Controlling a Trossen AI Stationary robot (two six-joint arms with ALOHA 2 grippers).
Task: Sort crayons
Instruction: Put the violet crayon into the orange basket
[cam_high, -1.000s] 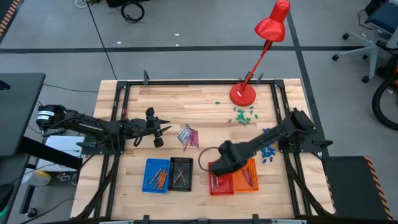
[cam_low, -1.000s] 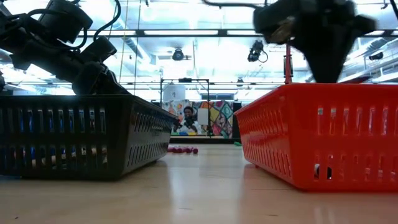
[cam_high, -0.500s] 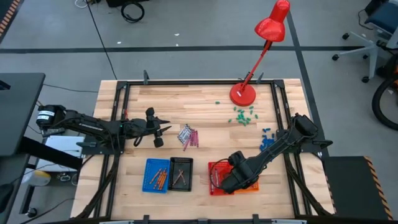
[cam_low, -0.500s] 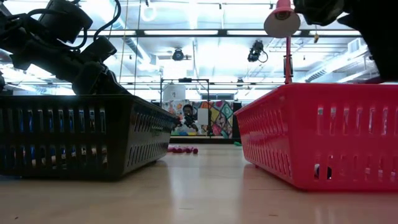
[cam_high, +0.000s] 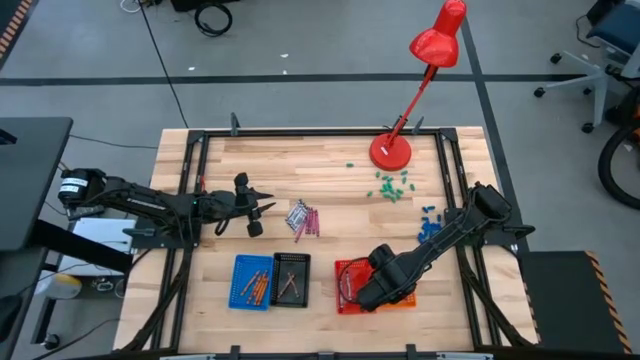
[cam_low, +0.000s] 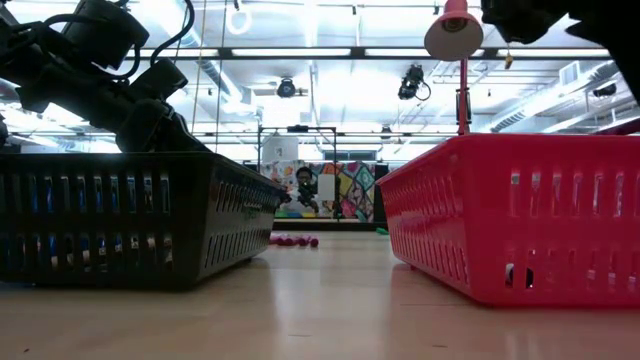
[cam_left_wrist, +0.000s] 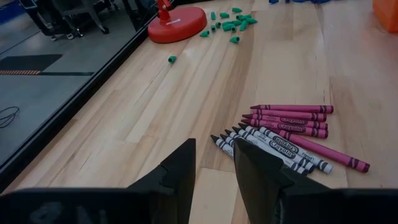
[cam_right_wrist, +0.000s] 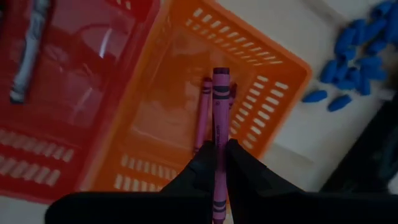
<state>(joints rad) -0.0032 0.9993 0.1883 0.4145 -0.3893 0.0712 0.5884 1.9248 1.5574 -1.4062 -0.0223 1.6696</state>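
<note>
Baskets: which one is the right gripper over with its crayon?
The orange basket, far right of the four. The right gripper holds a magenta crayon above it; the red basket sits beside.

A red lamp (cam_high: 415, 85) – green bits (cam_high: 390, 184) and blue chunks (cam_high: 432, 224) lie near.

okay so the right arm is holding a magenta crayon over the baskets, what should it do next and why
Probably open the right tool and drop the magenta crayon. It is clamped on that crayon directly above the orange basket, where other magenta crayons already lie, so the colour matches. The left tool waits by the loose pile.
</note>
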